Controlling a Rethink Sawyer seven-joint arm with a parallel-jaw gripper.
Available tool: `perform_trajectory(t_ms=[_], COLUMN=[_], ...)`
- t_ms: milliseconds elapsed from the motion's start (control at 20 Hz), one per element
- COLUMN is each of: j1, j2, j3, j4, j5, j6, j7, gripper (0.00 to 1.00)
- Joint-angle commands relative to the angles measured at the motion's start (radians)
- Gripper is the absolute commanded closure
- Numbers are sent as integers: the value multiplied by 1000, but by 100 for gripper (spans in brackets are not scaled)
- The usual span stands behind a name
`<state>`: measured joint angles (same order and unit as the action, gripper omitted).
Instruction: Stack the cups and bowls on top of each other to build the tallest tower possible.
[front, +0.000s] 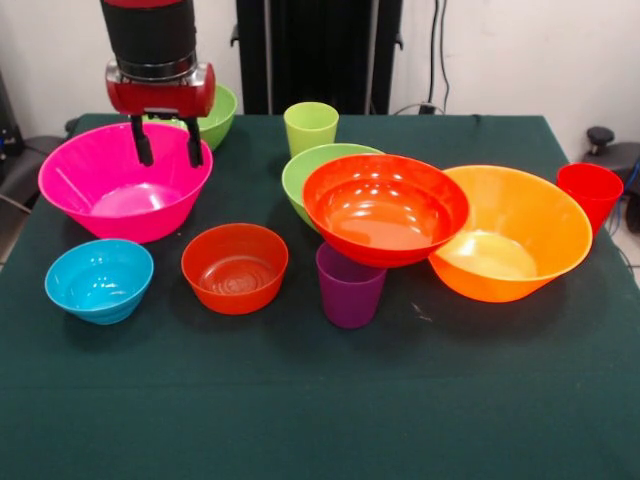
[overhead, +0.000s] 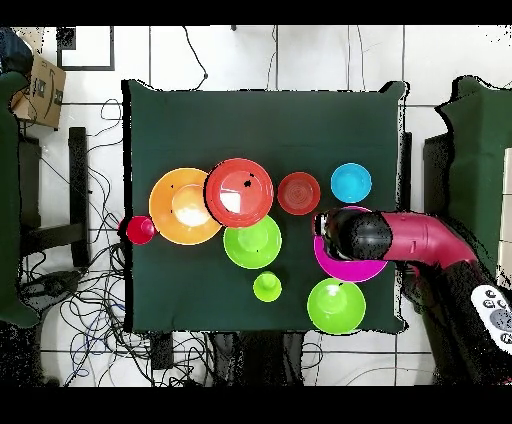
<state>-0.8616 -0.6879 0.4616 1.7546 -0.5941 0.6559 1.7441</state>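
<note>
Directly beneath my gripper (front: 168, 146), whose two fingers hang spread and empty, sits the large pink bowl (front: 110, 195) at the table's (front: 320, 400) edge, the right part of its opening under the fingertips, so I judge a straight descent meets it.

**My arm hangs upright, claw spread**

In the front view my arm (front: 150, 35) drops straight down from the top edge, its black forearm ending in a silver ring and a red wrist block. Below that block my claw (front: 168, 155) points downward, its two dark fingers (front: 143, 143) set apart, parallel, with nothing between them. Seen from overhead, my red upper link reaches in from the right side and turns into the black, rounded wrist housing (overhead: 358, 235), which hides the fingers beneath it. The wrist looks level, not tilted.
</note>
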Motion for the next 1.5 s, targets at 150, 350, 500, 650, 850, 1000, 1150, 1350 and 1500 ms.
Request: perform_trajectory(t_ms=[150,350,500,650,850,1000,1150,1350,1500], j1=[49,63,67,69,69,72,89,93,98], j2=[107,141,151,157,175,195,215,242,251], j3=[-20,-37,-43,-49,-58,-77,-112,-137,-148], j4=[28,22,20,17,1,-16,-39,-67,-79], j5=[-93,-111,-119,-127,-145,-170,-210,-236,-246], j6=[-48,-89,-104,-114,-122,-132,-150,-144,-145], j7=[-43,-18,-11,-9,-15,-15,-3,-9,-10], gripper=[0,0,0,0,0,0,0,0,0])
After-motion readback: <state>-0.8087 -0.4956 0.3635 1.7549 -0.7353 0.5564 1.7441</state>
